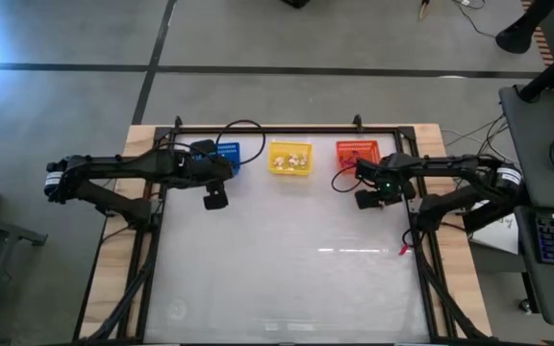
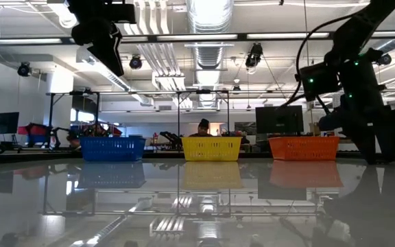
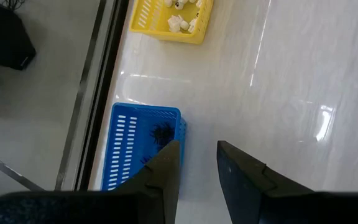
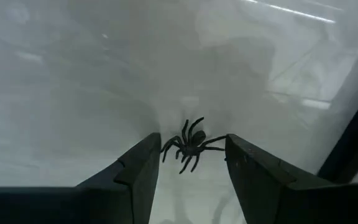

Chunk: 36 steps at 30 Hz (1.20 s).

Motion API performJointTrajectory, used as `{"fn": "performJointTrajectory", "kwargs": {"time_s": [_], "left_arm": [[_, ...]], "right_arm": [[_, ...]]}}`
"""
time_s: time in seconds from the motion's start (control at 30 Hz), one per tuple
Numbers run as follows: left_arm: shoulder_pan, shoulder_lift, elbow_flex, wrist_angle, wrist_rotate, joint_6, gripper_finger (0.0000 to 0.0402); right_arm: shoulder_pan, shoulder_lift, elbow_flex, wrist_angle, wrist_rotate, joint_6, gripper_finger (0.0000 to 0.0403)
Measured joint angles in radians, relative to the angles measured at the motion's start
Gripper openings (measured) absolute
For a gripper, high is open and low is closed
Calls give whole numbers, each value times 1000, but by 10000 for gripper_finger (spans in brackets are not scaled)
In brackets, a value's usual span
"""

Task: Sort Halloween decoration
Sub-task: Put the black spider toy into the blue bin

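Observation:
A black spider trinket (image 4: 191, 148) sits between the fingers of my right gripper (image 4: 193, 140), which hangs over the table's far right part (image 1: 371, 197), just in front of the orange-red basket (image 1: 358, 152). My left gripper (image 3: 197, 152) is open and empty, raised beside the blue basket (image 3: 135, 146), which holds dark spider trinkets (image 3: 161, 132). The yellow basket (image 1: 290, 157) holds several white trinkets (image 3: 178, 23). No purple trinket shows. My right gripper has the black spider between its two fingers, coming from above and pointing down. The leg tips on one side (image 4: 165, 150) reach one finger and those on the other side (image 4: 220, 142) reach the other. Whether the spider is clear of the table does not show.
The three mesh baskets stand in a row along the table's far edge (image 2: 112, 148) (image 2: 212, 148) (image 2: 303, 147). A dark frame (image 1: 287, 128) runs round the table. The glossy white top (image 1: 287, 259) stretches toward the near edge. A person (image 2: 204, 127) sits in the room behind the yellow basket.

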Motion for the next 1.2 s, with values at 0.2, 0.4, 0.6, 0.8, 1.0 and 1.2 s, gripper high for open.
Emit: {"fn": "performJointTrajectory", "kwargs": {"time_s": [0.2, 0.4, 0.6, 0.8, 1.0, 1.2], "left_arm": [[0, 0, 0, 0, 0, -12, 88], [0, 0, 0, 0, 0, -12, 88], [0, 0, 0, 0, 0, -16, 88], [0, 0, 0, -6, 0, -16, 88], [0, -13, 0, -61, 0, -41, 88], [0, -70, 0, -100, -1, -88, 88]], "right_arm": [[0, -3, -71, 60, 2, 11, 151], [0, -4, -98, 89, 7, 10, 62], [0, -3, -95, 84, 15, 4, 15], [0, -9, -39, 58, 20, -17, 13], [17, -54, 61, 50, 27, -21, 12], [58, -53, 165, 144, 18, -18, 12]]}}
